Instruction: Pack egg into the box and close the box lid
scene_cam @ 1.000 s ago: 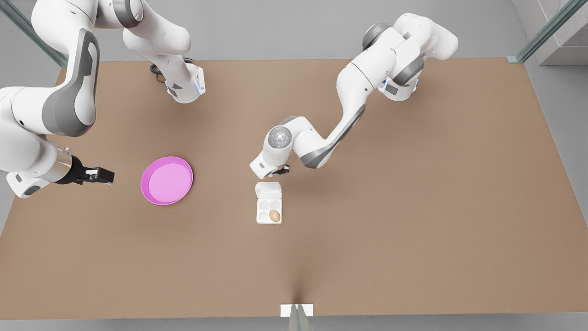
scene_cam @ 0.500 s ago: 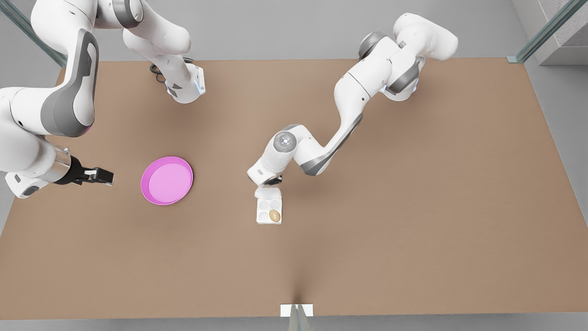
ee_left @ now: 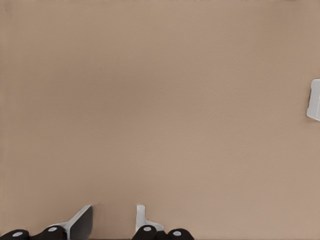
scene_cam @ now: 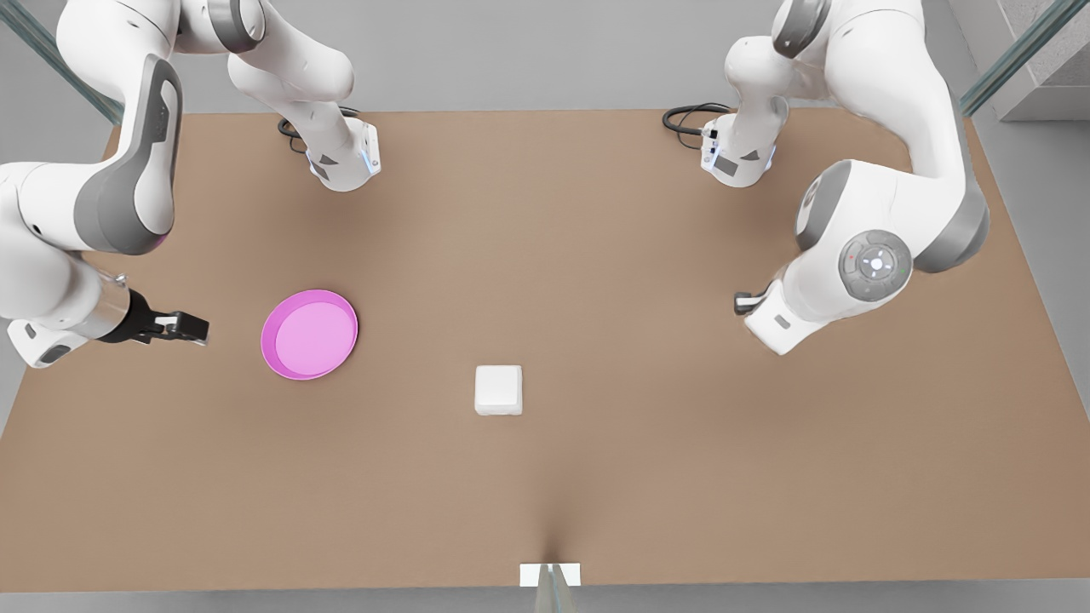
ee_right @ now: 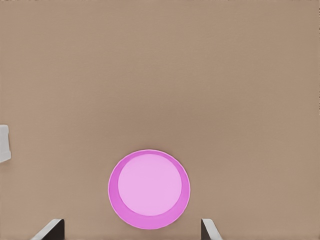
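The white box (scene_cam: 498,390) sits near the table's middle with its lid (scene_cam: 498,385) down flat on top. The egg is hidden inside it. My left gripper (scene_cam: 741,302) hangs far off at the front view's right, open and holding nothing; its wrist view has the two fingers (ee_left: 82,222) apart and the box's edge (ee_left: 315,100) at the border. My right gripper (scene_cam: 192,326) waits at the front view's left, open wide (ee_right: 130,224) and facing the pink plate (ee_right: 149,189). A sliver of the box (ee_right: 4,142) lies off to one side.
The round pink plate (scene_cam: 309,333) lies left of the box in the front view, with nothing on it. Both arm bases (scene_cam: 345,162) (scene_cam: 737,157) stand at the table's far edge, with cables beside them. A small white bracket (scene_cam: 549,574) sits at the near edge.
The lid has swung down from open to shut, covering the egg. The left arm has drawn back from the box, far to the front view's right. The right arm stayed put.
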Controlling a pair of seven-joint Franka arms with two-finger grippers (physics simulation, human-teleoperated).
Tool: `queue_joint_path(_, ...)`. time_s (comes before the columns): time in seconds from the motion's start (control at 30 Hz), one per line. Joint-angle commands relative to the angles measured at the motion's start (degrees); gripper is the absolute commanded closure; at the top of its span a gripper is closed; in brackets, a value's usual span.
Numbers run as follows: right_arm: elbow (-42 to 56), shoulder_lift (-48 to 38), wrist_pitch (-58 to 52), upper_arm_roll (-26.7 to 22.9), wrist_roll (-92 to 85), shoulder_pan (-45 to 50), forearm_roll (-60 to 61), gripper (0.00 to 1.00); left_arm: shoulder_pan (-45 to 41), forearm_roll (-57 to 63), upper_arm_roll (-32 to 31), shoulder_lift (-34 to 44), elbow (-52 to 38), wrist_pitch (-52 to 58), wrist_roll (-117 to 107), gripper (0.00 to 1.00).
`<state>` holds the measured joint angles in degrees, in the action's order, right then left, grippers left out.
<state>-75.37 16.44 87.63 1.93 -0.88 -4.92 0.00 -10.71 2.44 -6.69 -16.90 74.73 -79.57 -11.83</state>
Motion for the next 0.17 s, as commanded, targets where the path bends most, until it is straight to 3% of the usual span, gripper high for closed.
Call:
queue_joint_path(0.0,0.0,0.0,0.0,0.0,0.0,0.0,0.0,0.00,0.8,2.0,0.0,2.7,3.4,-1.4,3.5,0.00)
queue_joint_path(0.13,0.0,0.0,-0.1,0.0,0.0,0.0,0.0,0.00,2.2,1.4,0.1,4.8,6.3,-2.3,6.0,0.00)
